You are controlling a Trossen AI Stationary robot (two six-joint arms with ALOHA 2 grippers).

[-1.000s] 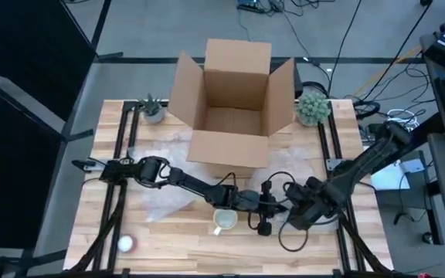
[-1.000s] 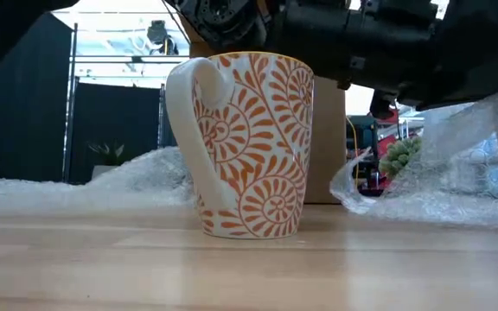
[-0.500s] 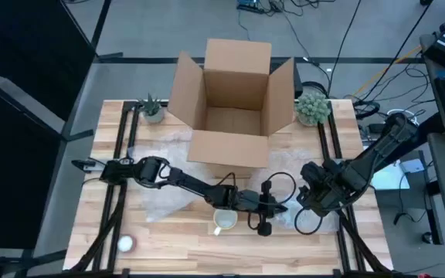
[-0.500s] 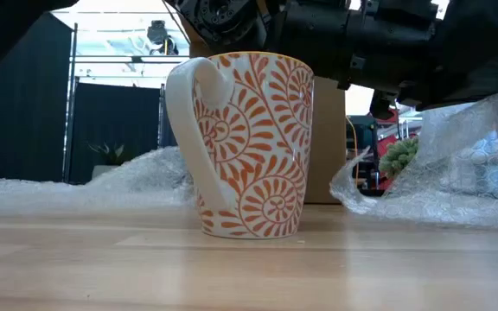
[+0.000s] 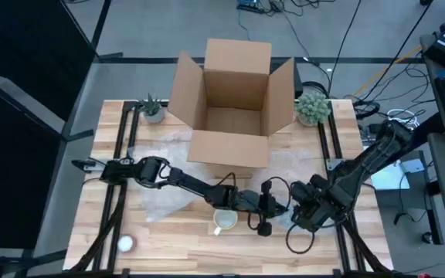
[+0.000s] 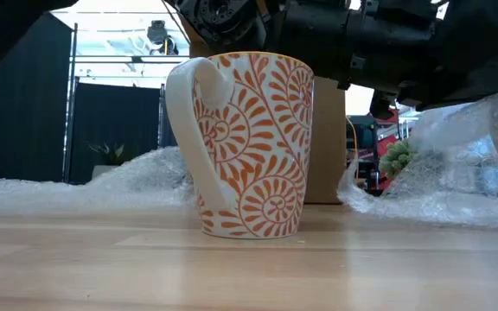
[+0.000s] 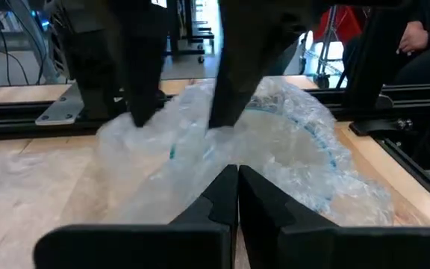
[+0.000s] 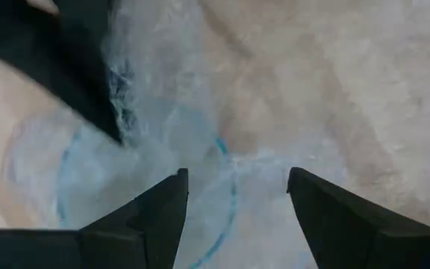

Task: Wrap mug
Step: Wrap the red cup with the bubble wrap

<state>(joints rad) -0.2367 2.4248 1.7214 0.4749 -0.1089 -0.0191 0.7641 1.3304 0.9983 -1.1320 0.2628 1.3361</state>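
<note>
**Mug standing near the front edge, bubble wrap beside it**

The mug (image 5: 224,222) is being left upright on the desk (image 5: 176,247), near the middle of the front edge, its handle shown to the left in the low view. Bubble wrap (image 5: 284,216) is lying bunched just beside it, toward the right edge. The left gripper (image 5: 273,208) is being held over the wrap with its fingers (image 7: 230,196) pressed together. The right gripper (image 5: 304,212) is being held above the wrap with its fingers (image 8: 163,205) spread apart. A cardboard box (image 5: 234,104) is standing open at the rear edge.
</note>
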